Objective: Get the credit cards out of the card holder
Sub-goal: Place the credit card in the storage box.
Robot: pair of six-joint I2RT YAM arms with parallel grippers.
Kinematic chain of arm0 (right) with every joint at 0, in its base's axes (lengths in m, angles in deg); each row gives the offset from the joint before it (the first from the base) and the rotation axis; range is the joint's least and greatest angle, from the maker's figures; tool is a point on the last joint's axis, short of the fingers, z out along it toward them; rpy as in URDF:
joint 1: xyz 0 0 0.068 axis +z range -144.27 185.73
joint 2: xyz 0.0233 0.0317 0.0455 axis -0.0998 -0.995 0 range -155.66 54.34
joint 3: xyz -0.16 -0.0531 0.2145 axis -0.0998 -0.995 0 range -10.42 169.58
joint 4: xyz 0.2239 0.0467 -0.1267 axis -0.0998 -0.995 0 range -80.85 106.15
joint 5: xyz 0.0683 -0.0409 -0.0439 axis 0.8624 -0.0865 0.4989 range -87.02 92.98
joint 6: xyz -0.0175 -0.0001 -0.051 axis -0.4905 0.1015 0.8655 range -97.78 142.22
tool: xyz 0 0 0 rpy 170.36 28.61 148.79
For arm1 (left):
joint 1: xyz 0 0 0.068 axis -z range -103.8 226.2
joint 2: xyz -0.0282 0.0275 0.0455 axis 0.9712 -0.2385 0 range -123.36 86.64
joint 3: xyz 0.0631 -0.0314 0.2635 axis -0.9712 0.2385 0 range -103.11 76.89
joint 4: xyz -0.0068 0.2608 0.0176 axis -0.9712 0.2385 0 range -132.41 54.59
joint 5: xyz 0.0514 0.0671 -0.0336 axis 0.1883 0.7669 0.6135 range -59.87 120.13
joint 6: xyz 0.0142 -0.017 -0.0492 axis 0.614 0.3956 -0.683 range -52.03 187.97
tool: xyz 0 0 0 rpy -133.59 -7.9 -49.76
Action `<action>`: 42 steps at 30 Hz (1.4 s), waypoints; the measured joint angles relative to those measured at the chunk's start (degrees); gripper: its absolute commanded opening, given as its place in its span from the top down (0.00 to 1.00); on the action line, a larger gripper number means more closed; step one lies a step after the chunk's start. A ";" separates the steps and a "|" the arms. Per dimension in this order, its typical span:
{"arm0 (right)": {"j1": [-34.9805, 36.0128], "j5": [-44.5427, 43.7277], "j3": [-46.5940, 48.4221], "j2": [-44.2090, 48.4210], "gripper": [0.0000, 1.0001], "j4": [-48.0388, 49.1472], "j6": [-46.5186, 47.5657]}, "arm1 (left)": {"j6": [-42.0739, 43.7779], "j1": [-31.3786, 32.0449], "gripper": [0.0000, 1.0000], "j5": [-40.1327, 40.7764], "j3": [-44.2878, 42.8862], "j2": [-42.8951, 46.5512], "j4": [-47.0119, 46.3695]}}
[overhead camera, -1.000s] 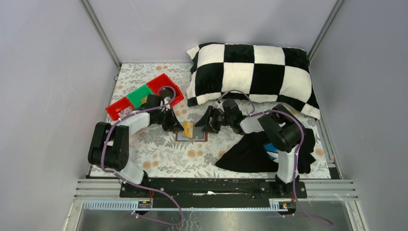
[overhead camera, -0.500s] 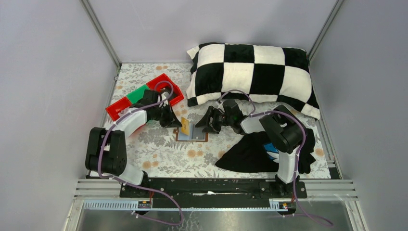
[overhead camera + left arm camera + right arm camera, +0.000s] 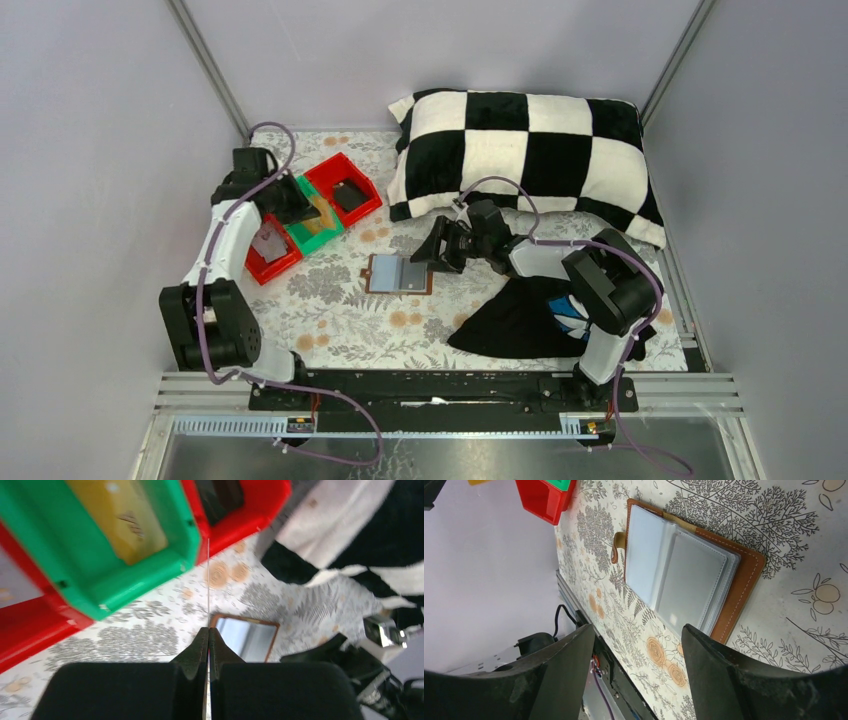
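The left fingers [image 3: 208, 632] are squeezed tight on a thin card [image 3: 208, 580]. The card shows only as a pale line sticking straight out past their tips. Its far end reaches the rim of the green tray [image 3: 145, 575].

A beige-orange credit card [image 3: 120, 515] lies flat in that tray, ahead of the left fingers and off to one side of them. One red tray [image 3: 245, 510] sits next to the green one, ahead of the tips on the other side, with something dark in it. From above, a second red tray [image 3: 270, 262] sits on the near side of the green tray. It is close beside the left fingers [image 3: 300, 205], and a pale grey card [image 3: 268, 243] lies in it.

The right fingers [image 3: 638, 632] are spread wide apart and hold nothing. The card holder [image 3: 684, 575] lies open and flat on the flowery surface [image 3: 774, 520], just ahead of their tips. I cannot tell if a tip touches its brown rim. Its grey-blue pockets face up, and its little brown strap [image 3: 618, 545] sticks out on the side far from the right fingers.

From above, the card holder [image 3: 400, 273] is just beside the right fingers [image 3: 432, 255] and well apart from the left ones.

The checked pillow [image 3: 520, 150] lies behind the right fingers. A black cloth [image 3: 515, 315] lies by the right arm.
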 measured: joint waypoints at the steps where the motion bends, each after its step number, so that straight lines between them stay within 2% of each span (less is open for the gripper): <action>1: 0.00 -0.15 0.00 0.35 0.27 -0.26 0.28 | -0.02 -0.50 1.00 0.55 -0.11 0.00 0.07; 7: 0.00 -0.31 0.00 0.87 0.27 -1.20 0.68 | -1.38 -5.29 1.00 4.33 -2.69 -3.69 -0.39; 22: 0.00 -1.25 -0.26 0.92 0.27 -1.99 0.85 | -8.20 -6.05 1.00 8.28 -2.71 -15.76 -14.64; 23: 0.00 -1.25 -0.26 0.92 0.27 -2.14 0.90 | -8.20 -6.05 0.96 8.41 -2.71 -16.52 -15.02; 25: 0.00 -1.25 -0.26 0.92 0.27 -2.21 0.94 | -8.15 -6.05 0.81 8.81 -2.71 -18.47 -15.30; 29: 0.00 -1.25 -0.26 0.92 0.27 -2.23 1.14 | -8.07 -6.05 0.68 9.81 -2.71 -20.57 -14.45; 34: 0.00 -1.25 -0.26 0.92 0.27 -2.23 1.18 | -8.13 -5.86 0.64 11.04 -1.84 -18.38 -14.01; 39: 0.00 -1.25 -0.26 0.92 0.27 -2.21 1.29 | -7.98 -3.28 0.62 13.57 0.98 -8.26 -11.96; 42: 0.00 -1.25 -0.26 0.92 0.27 -2.19 1.31 | -7.45 2.10 0.62 14.99 1.33 -0.35 -11.08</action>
